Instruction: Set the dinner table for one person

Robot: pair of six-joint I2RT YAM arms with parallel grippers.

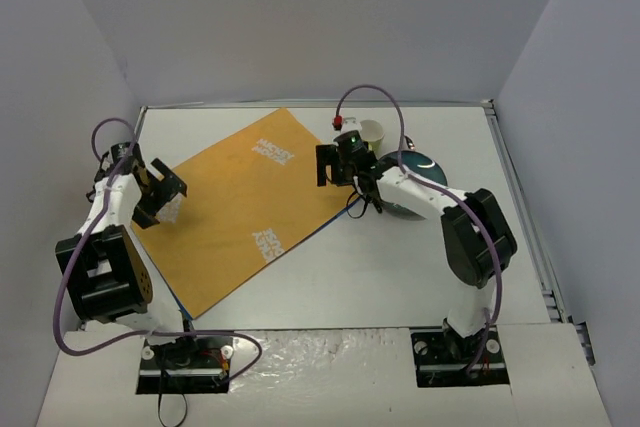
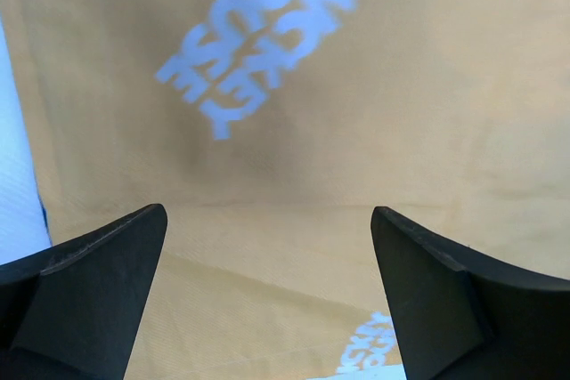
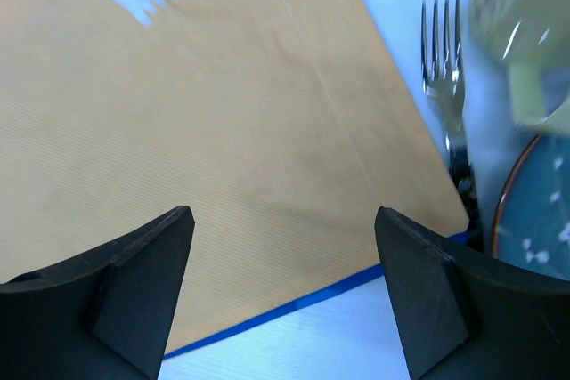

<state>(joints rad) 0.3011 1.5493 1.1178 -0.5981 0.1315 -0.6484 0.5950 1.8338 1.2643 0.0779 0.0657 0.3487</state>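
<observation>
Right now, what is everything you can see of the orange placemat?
The placemat is a thin orange rectangle, finely ribbed like woven fabric. It has white lettering printed in three places and a blue line along its near edge. It lies flat on the white table, turned askew to the table's edges. The left pincer and right pincer stand open over opposite corners; whether either touches it cannot be told. A fork lies just off its right edge.

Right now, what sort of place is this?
Probably a lab test cell, not a dining room: plain white walls box in the dinner table, the left arm and right arm are bolted at its near edge, and an orange placemat lies on it.
</observation>
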